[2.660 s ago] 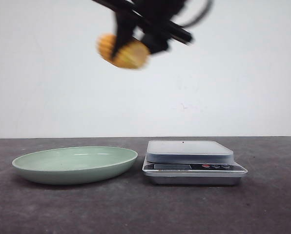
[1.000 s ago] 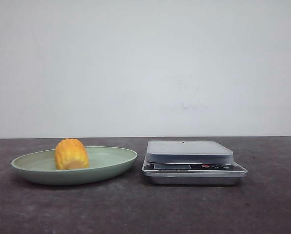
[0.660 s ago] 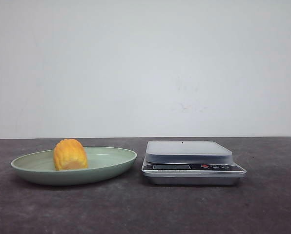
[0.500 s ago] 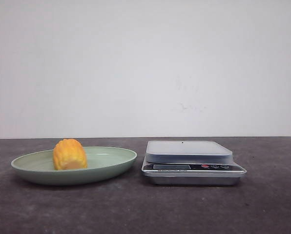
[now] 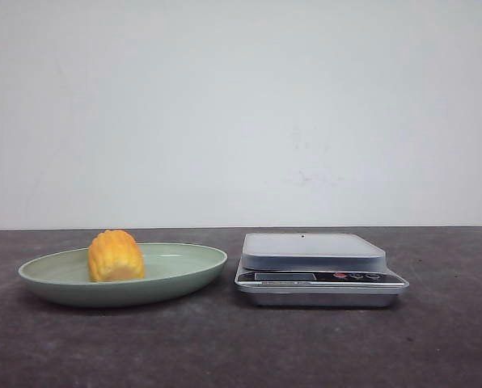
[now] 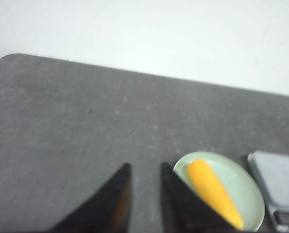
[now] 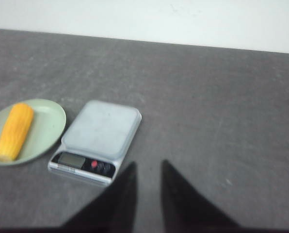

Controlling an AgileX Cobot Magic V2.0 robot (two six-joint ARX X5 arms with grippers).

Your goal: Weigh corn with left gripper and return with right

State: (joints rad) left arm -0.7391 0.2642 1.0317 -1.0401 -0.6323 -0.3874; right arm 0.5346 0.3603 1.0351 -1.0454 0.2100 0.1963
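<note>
No brand, label or legible writing shows anywhere; the kitchen scale has a small dark display and a red button among darker ones on its front panel, but nothing on them can be read.

The corn lies in the pale green plate, which sits on the dark grey counter towards its left side, with the scale just beside the plate on its right and not touching it. In the wrist views the corn appears as a long yellow-orange cob lying across the plate's floor.

Neither arm appears in the front view. The left gripper hangs high above the counter, short of the plate, looking down towards the far left corner; its two dark fingers stand a little apart with nothing between them. The right gripper also hangs well above the counter, nearer than the scale, its fingers likewise parted and holding nothing.
</note>
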